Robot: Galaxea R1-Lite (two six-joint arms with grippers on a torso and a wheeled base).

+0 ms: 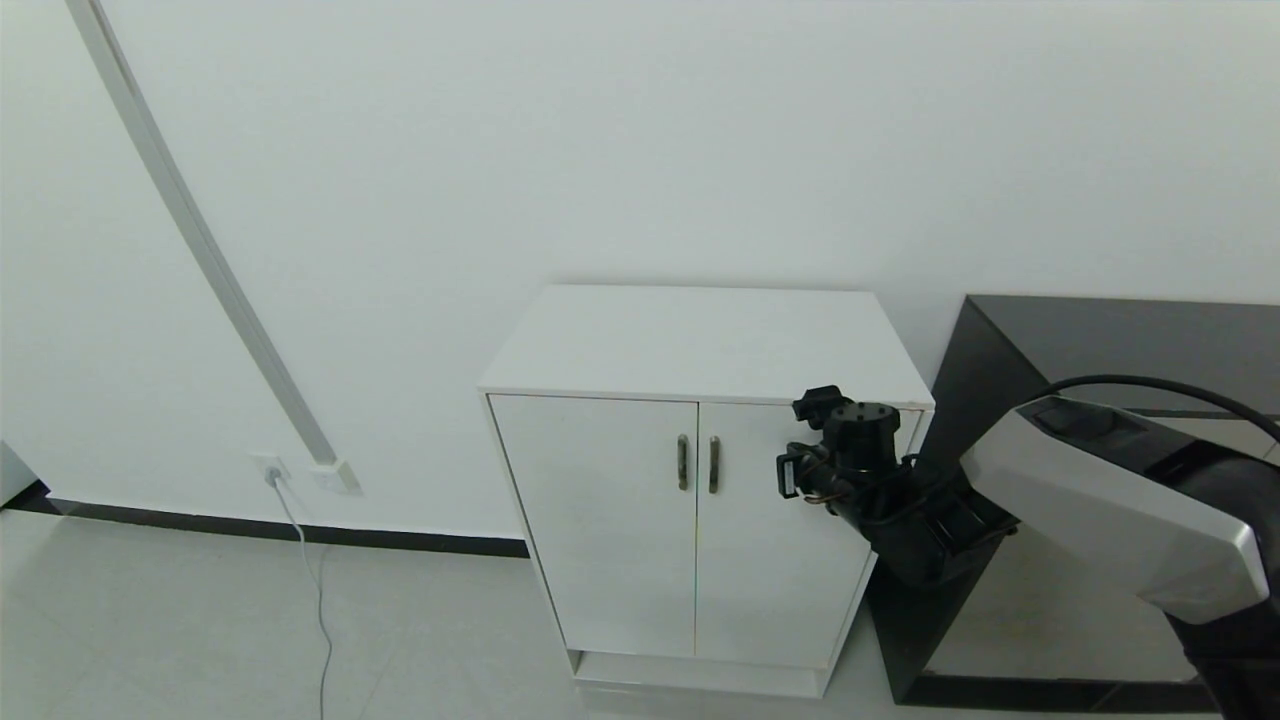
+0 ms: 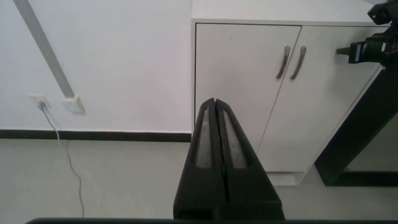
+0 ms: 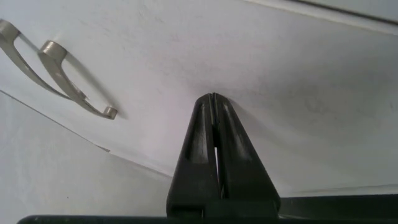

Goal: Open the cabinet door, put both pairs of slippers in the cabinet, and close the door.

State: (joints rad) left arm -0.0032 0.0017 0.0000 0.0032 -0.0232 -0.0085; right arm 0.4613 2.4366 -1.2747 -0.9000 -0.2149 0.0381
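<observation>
Before the right door of the white cabinet, my right pincer is closed and empty. The door's slim metal handle looks stiff and slippery, so I would grip its middle.

The right pincer before the cabinet door — handles to its left.

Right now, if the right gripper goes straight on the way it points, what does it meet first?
Most likely the bare panel of the cabinet's right door, to the side of its handle. The shut right gripper points at it from close by, though the exact gap is unclear.
</observation>
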